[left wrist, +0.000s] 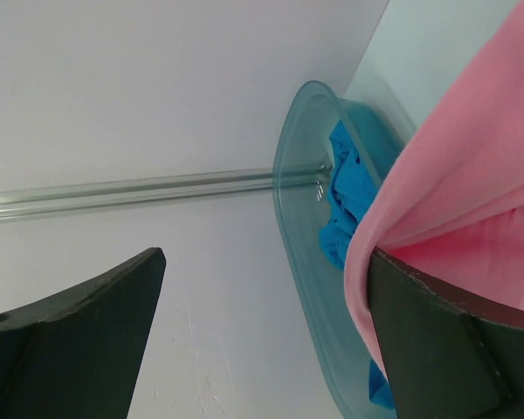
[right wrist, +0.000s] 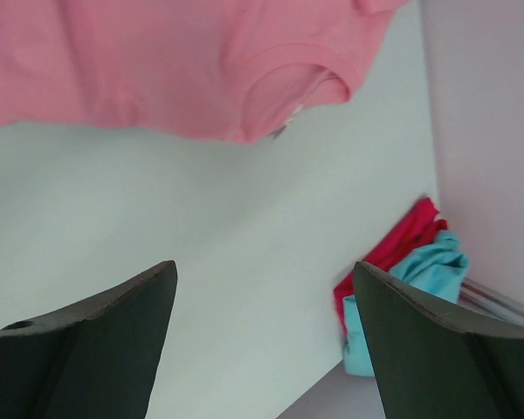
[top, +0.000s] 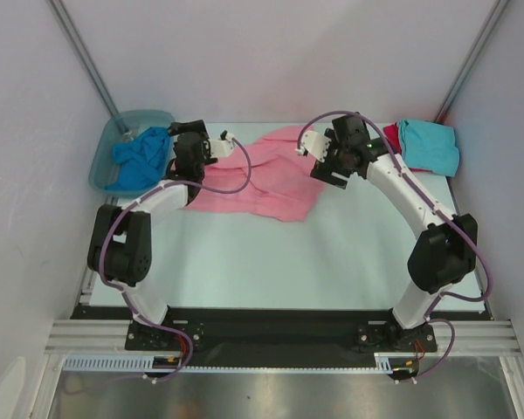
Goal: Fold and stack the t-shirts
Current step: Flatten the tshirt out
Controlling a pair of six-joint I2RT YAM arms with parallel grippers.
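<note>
Pink cloth first: one large light pink t-shirt (top: 264, 182), rumpled and unfolded across the far middle of the table (top: 271, 262), between the two arms. Four tees counted in all. One brighter blue t-shirt (top: 141, 157), bunched inside the tub (top: 101, 166) at the far left corner. One turquoise t-shirt (top: 430, 145) at the far right corner, touching one red t-shirt (top: 390, 136), of which only a strip shows at its left side. One tub, translucent grey-blue plastic.

Two arms, two claws. First, left gripper (left wrist: 266, 257), at the pink tee's left edge and just beside the tub: spread wide, clamping nothing, with a fold of pink cloth draped against one finger (left wrist: 437, 349) in the left wrist view. Then right gripper (right wrist: 264, 266), raised by the pink tee's right part near the collar: spread wide too, holding nothing, bare tabletop under it.

Underneath, one smooth pale tabletop, faintly green-white. Around it, plain white walls (top: 262, 52) on three sides. Two thin metal poles (top: 87, 61) slanting up, one in each far corner. At the near edge, one aluminium rail (top: 279, 336) with a black plate, carrying both arm bases. Purple cables (top: 244, 170) looped along both arms.
</note>
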